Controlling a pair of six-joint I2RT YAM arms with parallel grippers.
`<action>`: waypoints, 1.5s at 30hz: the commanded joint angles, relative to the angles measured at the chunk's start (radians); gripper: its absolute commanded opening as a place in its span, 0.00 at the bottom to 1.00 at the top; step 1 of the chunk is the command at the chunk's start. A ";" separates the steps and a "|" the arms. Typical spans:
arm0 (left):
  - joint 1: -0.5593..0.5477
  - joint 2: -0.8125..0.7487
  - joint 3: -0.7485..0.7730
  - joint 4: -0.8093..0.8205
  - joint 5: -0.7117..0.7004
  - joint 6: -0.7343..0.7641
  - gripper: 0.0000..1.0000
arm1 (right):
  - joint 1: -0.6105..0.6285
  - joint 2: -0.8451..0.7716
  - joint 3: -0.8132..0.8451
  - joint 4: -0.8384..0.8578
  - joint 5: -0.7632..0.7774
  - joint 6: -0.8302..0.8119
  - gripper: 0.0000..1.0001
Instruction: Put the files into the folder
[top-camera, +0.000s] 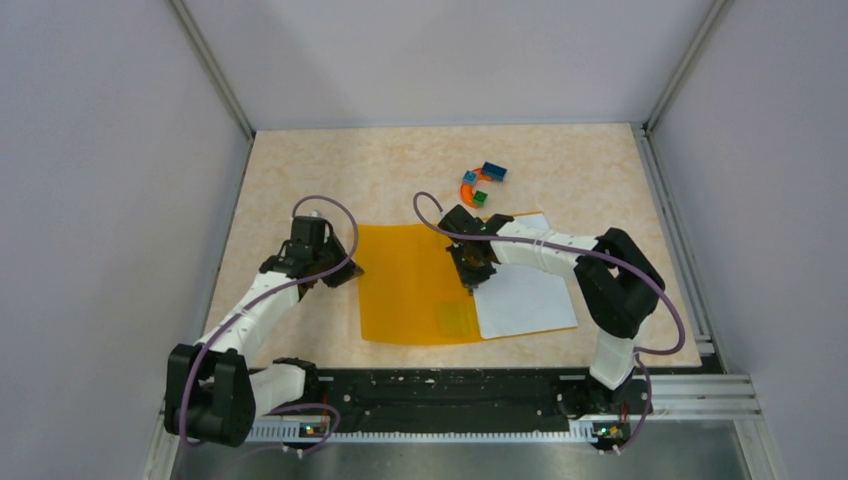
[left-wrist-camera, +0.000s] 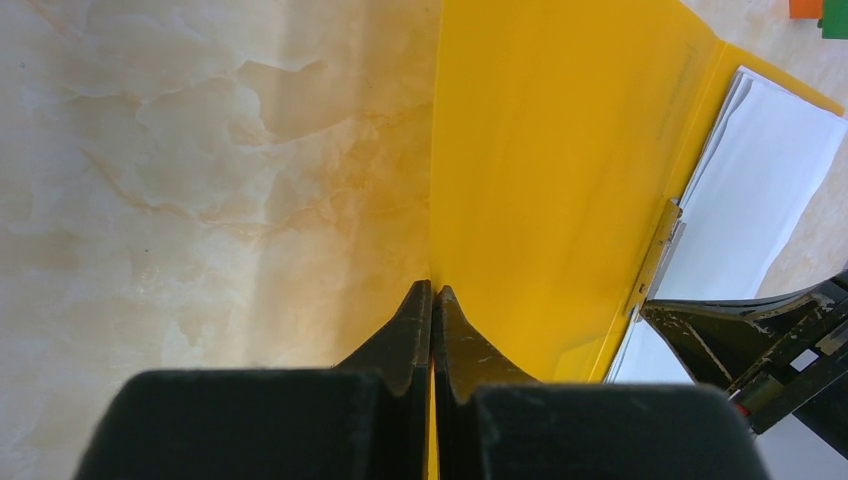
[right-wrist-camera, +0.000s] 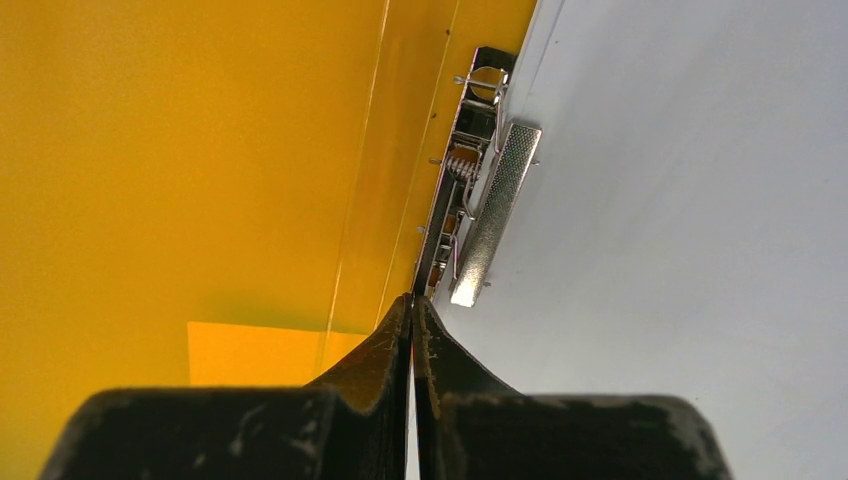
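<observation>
Left fingers (left-wrist-camera: 410, 335) pressed together, tips at the edge of the open orange folder (left-wrist-camera: 560, 150) on the bench (left-wrist-camera: 200, 150); right fingers (right-wrist-camera: 388, 345) likewise together, tips at its metal clip (right-wrist-camera: 495, 205), and we note the white files (right-wrist-camera: 700, 200) lying just right of them inside it.

The left arm (top-camera: 255, 315) stretches forward, the left gripper (top-camera: 343, 273) low with jaws pressed together, tips at the left edge of the folder (top-camera: 405, 290). The right arm (top-camera: 545, 250) folds back leftward, elbow out; the right gripper (top-camera: 474, 277), likewise closed, points down at the folder's middle fold.
</observation>
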 joint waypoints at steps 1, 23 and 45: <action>-0.001 -0.020 0.009 0.023 0.002 0.019 0.00 | -0.010 -0.017 0.042 -0.012 0.032 0.007 0.00; 0.001 -0.029 0.076 -0.036 -0.006 0.083 0.00 | -0.010 -0.050 0.090 -0.018 0.059 0.008 0.00; 0.015 0.015 0.546 -0.290 0.136 0.434 0.00 | -0.324 -0.424 -0.209 0.254 0.033 0.077 0.01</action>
